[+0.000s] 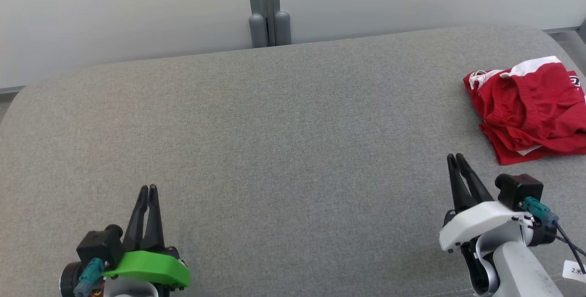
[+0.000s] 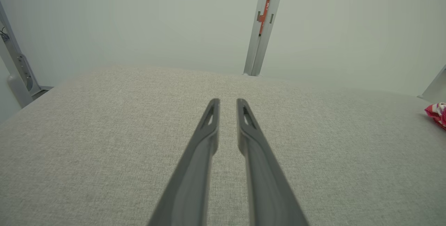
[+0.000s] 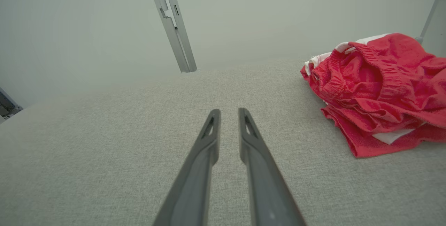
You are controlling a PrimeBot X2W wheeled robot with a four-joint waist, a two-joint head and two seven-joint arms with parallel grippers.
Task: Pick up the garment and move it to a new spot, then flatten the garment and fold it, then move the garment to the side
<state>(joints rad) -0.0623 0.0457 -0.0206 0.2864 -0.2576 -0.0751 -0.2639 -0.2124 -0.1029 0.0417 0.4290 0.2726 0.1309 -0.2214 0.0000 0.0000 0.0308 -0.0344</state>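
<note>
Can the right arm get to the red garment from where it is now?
Probably yes. The garment lies ahead and to the right of the right gripper, on the same grey surface, with nothing standing between them. The right gripper holds nothing.

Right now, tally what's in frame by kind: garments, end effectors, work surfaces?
Garment: 1, the red and white garment, crumpled at the far right
End effectors: 2, the left end effector and the right end effector, both holding nothing
Work surface: 1, the grey padded surface
Total: 4
</note>
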